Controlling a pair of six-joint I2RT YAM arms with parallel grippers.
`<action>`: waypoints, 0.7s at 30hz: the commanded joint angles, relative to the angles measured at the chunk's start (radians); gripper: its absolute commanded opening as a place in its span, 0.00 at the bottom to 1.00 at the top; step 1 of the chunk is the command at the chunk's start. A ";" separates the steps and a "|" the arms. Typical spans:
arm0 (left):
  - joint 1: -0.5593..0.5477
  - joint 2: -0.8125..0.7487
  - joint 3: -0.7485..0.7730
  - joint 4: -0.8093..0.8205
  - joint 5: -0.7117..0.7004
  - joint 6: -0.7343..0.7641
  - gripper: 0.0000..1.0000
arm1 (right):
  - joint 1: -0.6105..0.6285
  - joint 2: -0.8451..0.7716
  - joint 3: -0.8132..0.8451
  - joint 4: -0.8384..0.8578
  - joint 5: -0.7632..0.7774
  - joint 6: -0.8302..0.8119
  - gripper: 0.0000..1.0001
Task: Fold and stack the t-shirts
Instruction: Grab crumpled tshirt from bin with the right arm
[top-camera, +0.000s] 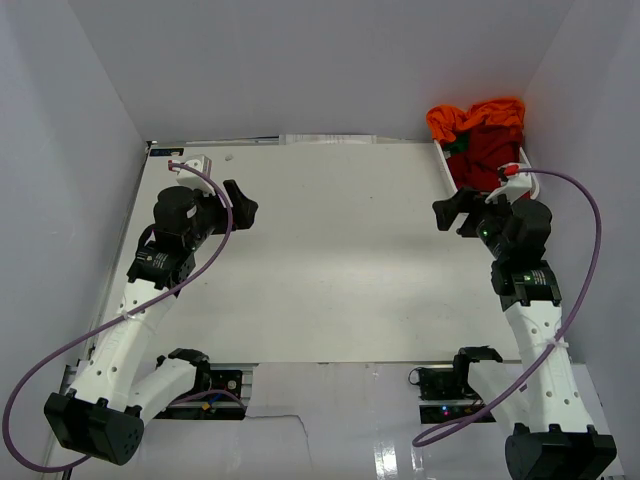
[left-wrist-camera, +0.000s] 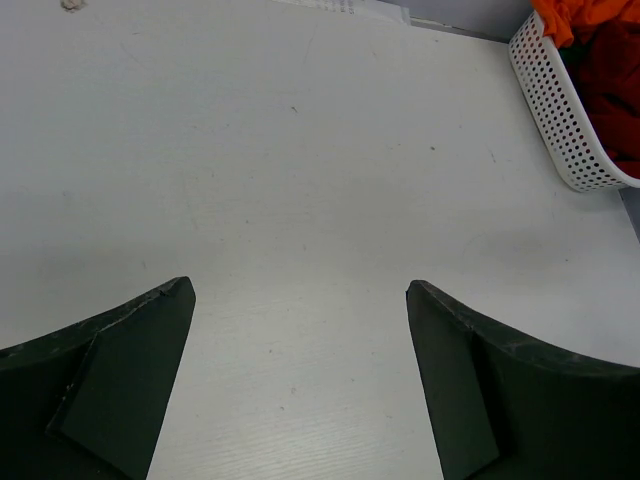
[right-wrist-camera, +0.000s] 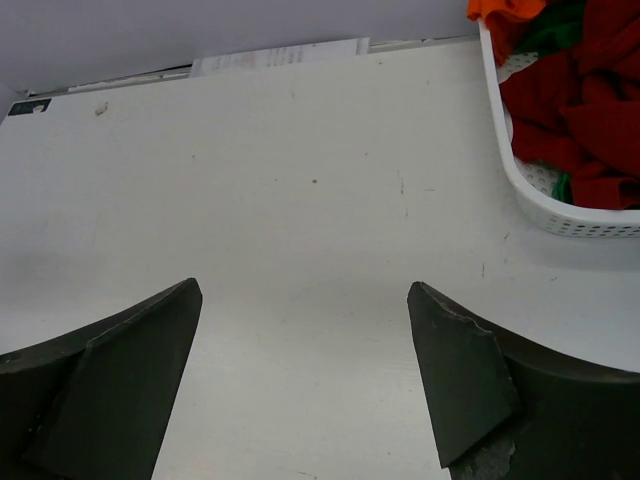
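Note:
The t-shirts lie bunched in a white lattice basket (top-camera: 448, 172) at the table's far right corner: a dark red one (top-camera: 490, 158) (right-wrist-camera: 580, 110) (left-wrist-camera: 615, 70), a bright orange one (top-camera: 470, 117) (right-wrist-camera: 505, 10) (left-wrist-camera: 585, 15), and a bit of green (right-wrist-camera: 555, 25). My left gripper (top-camera: 240, 205) (left-wrist-camera: 300, 290) hovers over the table's left side, open and empty. Just left of the basket, my right gripper (top-camera: 450, 213) (right-wrist-camera: 305, 290) is open too, with only bare table between its fingers.
White walls close in the table (top-camera: 330, 250) at the back and both sides. A tiny whitish scrap lies near the far left corner. Papers (right-wrist-camera: 280, 55) lie along the back edge. Purple cables loop from both arms.

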 joint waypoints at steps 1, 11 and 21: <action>0.001 -0.024 -0.003 0.024 0.000 0.013 0.98 | 0.001 -0.007 -0.015 0.038 0.000 -0.013 0.90; 0.001 -0.030 0.000 0.029 0.020 0.019 0.98 | -0.004 0.537 0.274 0.009 0.456 0.033 0.90; 0.001 -0.047 -0.014 0.029 0.031 0.016 0.98 | -0.015 1.081 0.764 -0.047 0.703 0.099 0.92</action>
